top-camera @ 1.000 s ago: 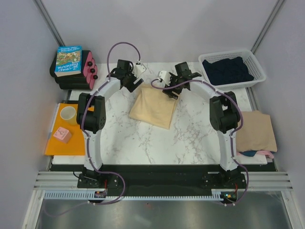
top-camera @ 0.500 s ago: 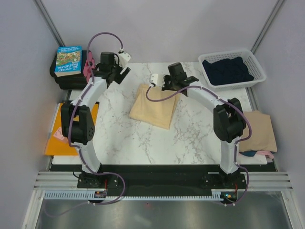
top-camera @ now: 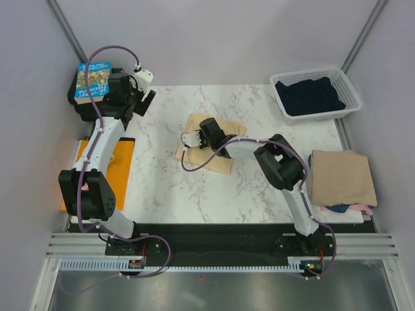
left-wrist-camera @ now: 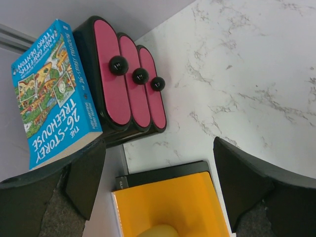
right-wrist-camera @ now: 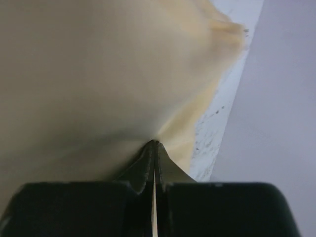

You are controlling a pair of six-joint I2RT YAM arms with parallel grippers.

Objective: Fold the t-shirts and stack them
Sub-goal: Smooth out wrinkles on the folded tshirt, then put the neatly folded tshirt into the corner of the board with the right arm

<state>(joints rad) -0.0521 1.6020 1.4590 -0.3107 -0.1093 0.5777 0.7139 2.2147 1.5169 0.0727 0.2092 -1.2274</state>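
Right jaws now pinching yellow t-shirt (top-camera: 220,163), half hidden

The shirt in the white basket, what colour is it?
Dark navy. The shirt in the basket shows best in the top external view.

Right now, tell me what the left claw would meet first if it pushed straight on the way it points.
The left claw would likely meet the marble table beside the pink-lidded boxes, just past the orange sheet; depth is unclear.

Lab test cell, grey walls (top-camera: 227,39), aluminium rails (top-camera: 220,244)
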